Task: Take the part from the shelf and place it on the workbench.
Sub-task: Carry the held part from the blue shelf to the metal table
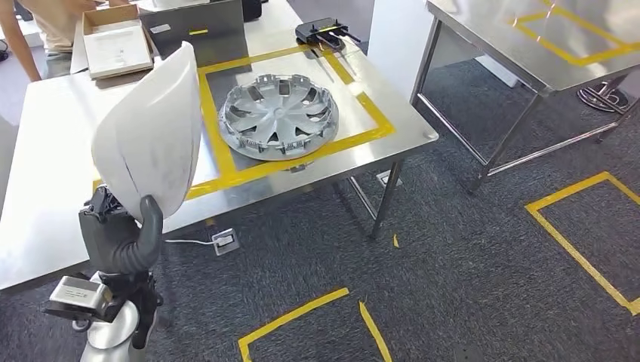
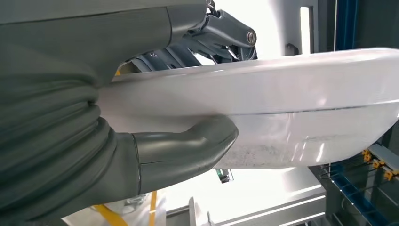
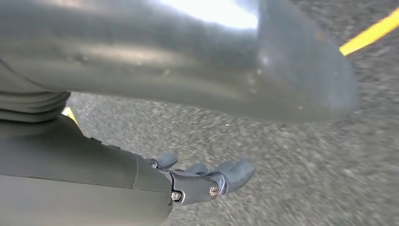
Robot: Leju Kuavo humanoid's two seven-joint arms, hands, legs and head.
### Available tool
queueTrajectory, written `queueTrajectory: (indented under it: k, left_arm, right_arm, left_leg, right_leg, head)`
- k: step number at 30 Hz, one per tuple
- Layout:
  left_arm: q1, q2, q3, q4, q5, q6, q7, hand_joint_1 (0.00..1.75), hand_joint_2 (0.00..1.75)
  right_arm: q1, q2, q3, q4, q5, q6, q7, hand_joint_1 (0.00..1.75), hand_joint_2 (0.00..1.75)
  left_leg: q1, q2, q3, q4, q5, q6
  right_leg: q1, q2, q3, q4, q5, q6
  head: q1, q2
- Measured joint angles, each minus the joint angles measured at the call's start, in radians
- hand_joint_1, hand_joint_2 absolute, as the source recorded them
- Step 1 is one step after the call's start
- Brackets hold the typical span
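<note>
The left hand (image 1: pixel 124 237), at the lower left of the head view, grips the white part (image 1: pixel 151 143) by its lower edge — thumb pressed across the face, fingers behind. The part stands nearly upright, its long axis running up toward the top of the frame, held over the near left portion of the workbench (image 1: pixel 45 136). The taped yellow square (image 1: pixel 302 154) lies to its right, holding a silver wheel cover (image 1: pixel 278 115). The right hand (image 3: pixel 202 181) hangs over carpet, fingers loosely spread, holding nothing — so the placing likely falls to the left arm.

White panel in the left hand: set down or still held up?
Held up: the left hand grips the white panel above the table.
</note>
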Motion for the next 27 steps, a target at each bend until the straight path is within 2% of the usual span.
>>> queueTrajectory:
  k: [2, 3, 4, 5, 6, 7, 8, 9, 10, 12, 13, 14, 15, 16, 17, 18, 19, 20, 21, 23, 24, 25, 27]
  left_arm:
    - [0.0, 0.0, 0.0, 0.001, -0.001, 0.0, 0.0, 1.75, 1.75]
    - [0.002, 0.0, 0.0, 0.002, -0.001, 0.0, -0.001, 1.75, 1.75]
    - [0.003, 0.0, 0.001, 0.003, -0.001, 0.0, -0.001, 1.75, 1.75]
    - [0.004, 0.0, 0.001, 0.003, -0.001, -0.001, -0.001, 1.75, 1.75]
    - [0.003, 0.0, 0.001, 0.004, -0.001, -0.002, -0.001, 1.75, 1.75]
    - [0.003, 0.0, 0.001, 0.004, -0.001, -0.003, -0.001, 1.75, 1.75]
    - [0.002, 0.0, 0.001, 0.005, -0.001, -0.004, -0.001, 1.75, 1.75]
    - [0.002, 0.0, 0.001, 0.005, 0.0, -0.005, -0.001, 1.75, 1.75]
    - [0.0, 0.0, 0.001, 0.005, 0.0, -0.006, -0.001, 1.75, 1.75]
    - [-0.003, 0.0, 0.001, 0.004, 0.0, -0.008, -0.002, 1.75, 1.75]
    - [-0.006, 0.0, 0.001, 0.003, 0.0, -0.008, -0.003, 1.75, 1.75]
    - [-0.007, 0.0, 0.001, 0.004, 0.0, -0.009, -0.004, 1.75, 1.75]
    - [-0.008, 0.0, 0.001, 0.005, 0.0, -0.009, -0.005, 1.75, 1.75]
    - [-0.008, 0.001, 0.001, 0.006, 0.0, -0.009, -0.007, 1.75, 1.75]
    - [-0.007, 0.001, 0.002, 0.008, 0.0, -0.009, -0.008, 1.75, 1.75]
    - [-0.007, 0.002, 0.002, 0.01, 0.0, -0.009, -0.009, 1.75, 1.75]
    - [-0.006, 0.002, 0.002, 0.011, 0.0, -0.009, -0.011, 1.75, 1.75]
    - [-0.006, 0.002, 0.002, 0.011, 0.0, -0.009, -0.011, 1.75, 1.75]
    - [-0.006, 0.003, 0.002, 0.011, -0.001, -0.009, -0.012, 1.75, 1.75]
    - [-0.005, 0.004, 0.002, 0.013, -0.001, -0.009, -0.013, 1.75, 1.75]
    - [-0.004, 0.005, 0.002, 0.013, -0.001, -0.009, -0.013, 1.75, 1.75]
    - [-0.003, 0.006, 0.003, 0.014, -0.001, -0.009, -0.013, 1.75, 1.75]
    - [-0.002, 0.006, 0.003, 0.012, -0.002, -0.009, -0.013, 1.75, 1.75]
  right_arm:
    - [0.001, -0.003, 0.0, 0.0, 0.002, 0.001, -0.002, 0.0, 0.0]
    - [0.003, -0.005, 0.0, 0.0, 0.002, 0.001, -0.002, 0.0, 0.0]
    - [0.005, -0.006, 0.0, 0.0, 0.003, 0.002, -0.002, 0.0, 0.0]
    - [0.006, -0.007, 0.0, 0.0, 0.003, 0.003, -0.001, 0.0, 0.0]
    - [0.007, -0.008, 0.0, 0.0, 0.004, 0.004, 0.0, 0.0, 0.0]
    - [0.008, -0.008, 0.0, 0.0, 0.004, 0.004, 0.0, 0.0, 0.0]
    - [0.009, -0.008, 0.0, 0.0, 0.003, 0.006, 0.0, 0.0, 0.0]
    - [0.009, -0.008, 0.0, 0.0, 0.003, 0.006, 0.0, 0.0, 0.0]
    - [0.009, -0.008, 0.0, 0.0, 0.002, 0.007, 0.0, 0.0, 0.0]
    - [0.007, -0.007, 0.0, 0.0, 0.0, 0.008, -0.001, 0.0, 0.0]
    - [0.007, -0.007, 0.0, 0.0, -0.001, 0.008, -0.002, 0.0, 0.0]
    - [0.006, -0.007, 0.0, 0.0, -0.002, 0.008, -0.002, 0.0, 0.0]
    - [0.006, -0.007, 0.0, 0.0, -0.002, 0.008, -0.001, 0.0, 0.0]
    - [0.006, -0.007, 0.0, 0.0, -0.002, 0.008, -0.001, 0.0, 0.0]
    - [0.006, -0.007, 0.0, 0.0, -0.003, 0.008, 0.0, 0.0, 0.0]
    - [0.006, -0.007, 0.0, 0.0, -0.004, 0.008, 0.0, 0.0, 0.0]
    - [0.006, -0.007, 0.0, 0.0, -0.005, 0.008, 0.0, 0.0, 0.0]
    - [0.006, -0.007, 0.0, 0.0, -0.006, 0.008, 0.0, 0.0, 0.0]
    - [0.006, -0.007, 0.0, 0.0, -0.006, 0.008, 0.0, 0.0, 0.0]
    - [0.006, -0.005, 0.0, 0.0, -0.007, 0.008, 0.0, 0.0, 0.0]
    - [0.006, -0.004, -0.001, 0.001, -0.007, 0.008, 0.0, 0.0, 0.0]
    - [0.005, -0.003, -0.001, 0.001, -0.008, 0.009, 0.0, 0.0, 0.0]
    - [0.005, -0.004, -0.001, 0.001, -0.008, 0.009, 0.0, 0.0, 0.0]
  left_leg:
    - [0.001, 0.0, 0.023, -0.001, -0.021, 0.002]
    - [0.002, 0.0, 0.037, -0.001, -0.033, 0.002]
    - [0.003, -0.001, 0.054, -0.001, -0.046, 0.0]
    - [0.005, -0.002, 0.074, -0.001, -0.061, -0.002]
    - [0.006, -0.002, 0.092, -0.002, -0.077, -0.006]
    - [0.006, -0.001, 0.108, 0.001, -0.095, -0.011]
    - [0.004, -0.001, 0.118, 0.0, -0.109, -0.017]
    - [0.002, -0.001, 0.125, -0.004, -0.122, -0.023]
    - [0.0, -0.002, 0.134, -0.005, -0.126, -0.031]
    - [0.0, -0.002, 0.135, 0.019, -0.112, -0.046]
    - [0.001, -0.001, 0.12, 0.06, -0.095, -0.051]
    - [0.002, 0.0, 0.089, 0.114, -0.085, -0.055]
    - [0.002, 0.002, 0.047, 0.174, -0.09, -0.058]
    - [0.003, 0.002, 0.003, 0.227, -0.116, -0.061]
    - [0.003, 0.002, -0.038, 0.264, -0.157, -0.063]
    - [0.003, 0.002, -0.07, 0.279, -0.199, -0.063]
    - [0.003, 0.003, -0.09, 0.271, -0.221, -0.06]
    - [0.002, 0.003, -0.099, 0.239, -0.21, -0.056]
    - [0.002, 0.003, -0.099, 0.188, -0.161, -0.05]
    - [-0.003, 0.003, -0.097, 0.078, -0.03, -0.038]
    - [-0.005, 0.003, -0.096, 0.045, 0.018, -0.033]
    - [-0.008, 0.003, -0.096, 0.032, 0.042, -0.029]
    - [-0.006, 0.003, -0.088, 0.03, 0.056, -0.022]
  right_leg:
    - [0.0, 0.0, -0.096, 0.103, -0.039, 0.007]
    - [-0.001, 0.0, -0.132, 0.125, -0.051, 0.009]
    - [-0.001, 0.0, -0.153, 0.117, -0.048, 0.01]
    - [-0.001, -0.001, -0.16, 0.08, -0.025, 0.011]
    - [-0.001, -0.003, -0.156, 0.022, 0.025, 0.011]
    - [-0.001, -0.007, -0.151, -0.04, 0.091, 0.009]
    - [0.0, -0.011, -0.144, -0.085, 0.14, 0.005]
    - [0.002, -0.013, -0.14, -0.112, 0.175, -0.001]
    - [0.003, -0.014, -0.138, -0.121, 0.184, -0.009]
    - [0.002, -0.01, -0.12, -0.123, 0.165, -0.027]
    - [0.001, -0.009, -0.107, -0.127, 0.156, -0.035]
    - [0.0, -0.008, -0.092, -0.129, 0.148, -0.042]
    - [0.0, -0.007, -0.077, -0.133, 0.139, -0.047]
    - [0.0, -0.006, -0.062, -0.135, 0.129, -0.049]
    - [0.001, -0.004, -0.047, -0.136, 0.119, -0.05]
    - [0.001, -0.002, -0.032, -0.137, 0.107, -0.05]
    - [0.002, 0.0, -0.015, -0.138, 0.094, -0.05]
    - [0.003, 0.002, 0.001, -0.138, 0.082, -0.049]
    - [0.004, 0.004, 0.018, -0.138, 0.069, -0.049]
    - [0.007, 0.007, 0.042, -0.134, 0.046, -0.044]
    - [0.009, 0.009, 0.047, -0.132, 0.035, -0.04]
    - [0.011, 0.01, 0.049, -0.131, 0.026, -0.034]
    - [0.012, 0.012, 0.054, -0.131, 0.012, -0.022]
  head:
    - [0.001, 0.0]
    - [0.002, 0.0]
    - [0.002, 0.0]
    - [0.002, 0.0]
    - [0.002, 0.0]
    - [0.003, 0.0]
    - [0.003, 0.0]
    - [0.004, 0.0]
    - [0.005, 0.0]
    - [0.004, 0.0]
    - [0.002, 0.0]
    - [0.001, 0.0]
    - [-0.001, 0.0]
    - [-0.002, 0.0]
    - [-0.002, 0.0]
    - [-0.002, 0.0]
    - [-0.002, 0.0]
    - [-0.002, 0.0]
    - [-0.002, 0.0]
    - [-0.002, 0.0]
    - [-0.003, 0.0]
    - [-0.003, 0.0]
    - [-0.003, 0.0]
